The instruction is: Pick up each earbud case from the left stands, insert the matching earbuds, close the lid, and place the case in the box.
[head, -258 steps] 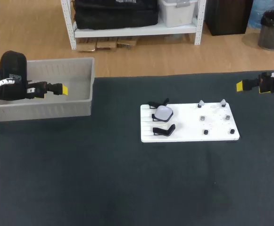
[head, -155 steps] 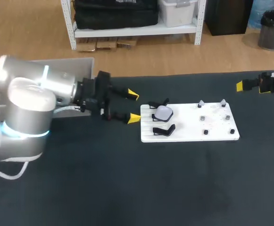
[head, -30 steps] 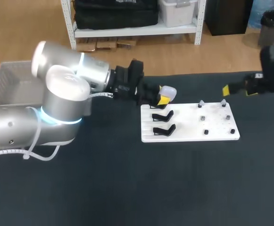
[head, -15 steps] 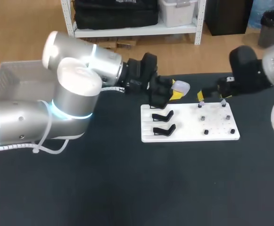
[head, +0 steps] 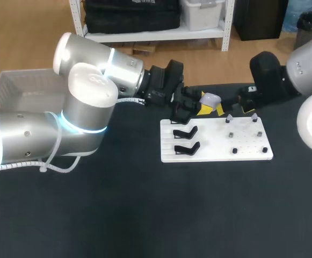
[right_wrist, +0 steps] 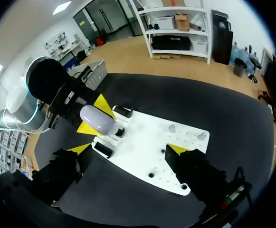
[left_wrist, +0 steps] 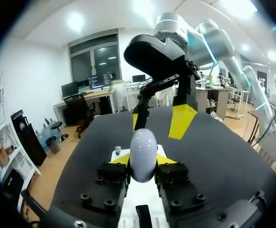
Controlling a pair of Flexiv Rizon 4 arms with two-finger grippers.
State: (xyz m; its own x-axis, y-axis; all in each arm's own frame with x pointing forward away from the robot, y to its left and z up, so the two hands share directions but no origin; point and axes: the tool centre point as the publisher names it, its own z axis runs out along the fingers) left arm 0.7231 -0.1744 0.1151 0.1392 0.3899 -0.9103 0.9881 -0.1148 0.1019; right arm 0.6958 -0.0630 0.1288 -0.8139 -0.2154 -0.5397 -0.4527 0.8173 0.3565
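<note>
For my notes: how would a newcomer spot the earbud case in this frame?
Find the white board on the dark table. Above its far edge, the left gripper holds the earbud case: a pale, rounded pebble between yellow tips, unlike the three empty black stands on the board.

Box [head: 27, 86] partly hidden behind the left arm [head: 86, 107]; small pieces [head: 229, 118] on the white board [head: 215, 151] too small to identify; case [left_wrist: 143, 147] base concealed within left pincer [left_wrist: 142, 159].
</note>
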